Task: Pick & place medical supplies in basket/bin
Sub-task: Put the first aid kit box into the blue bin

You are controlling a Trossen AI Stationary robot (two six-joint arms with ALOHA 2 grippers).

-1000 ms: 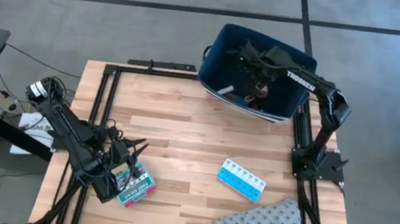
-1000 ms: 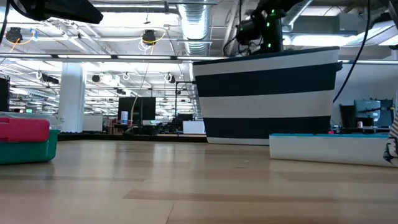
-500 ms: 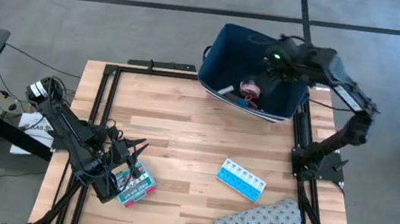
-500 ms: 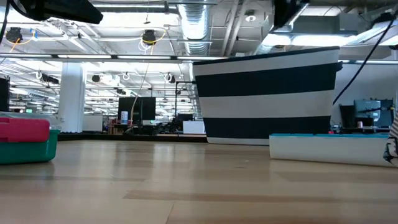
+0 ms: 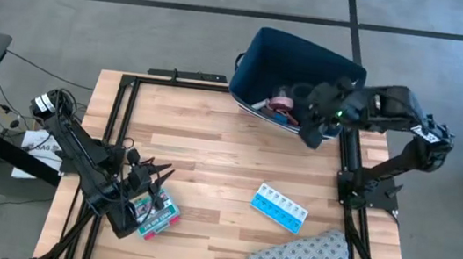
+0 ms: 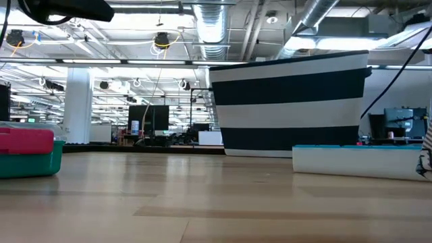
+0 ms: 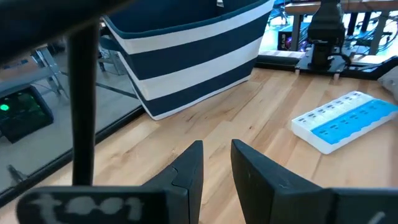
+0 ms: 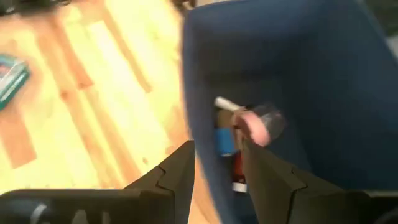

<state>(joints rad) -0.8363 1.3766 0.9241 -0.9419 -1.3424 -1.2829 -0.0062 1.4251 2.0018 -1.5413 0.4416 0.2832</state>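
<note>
From above, the right hand (image 5: 312,132) hangs empty and part-open over the near rim of the large navy plastic tub (image 5: 263,54) at the surface's far right, while its wrist view shows the pink round roll (image 8: 256,127) inside, so a low sweep could clip that rim.

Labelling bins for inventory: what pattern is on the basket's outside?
Navy and white horizontal stripes on the basket, clearest in the low view.
</note>
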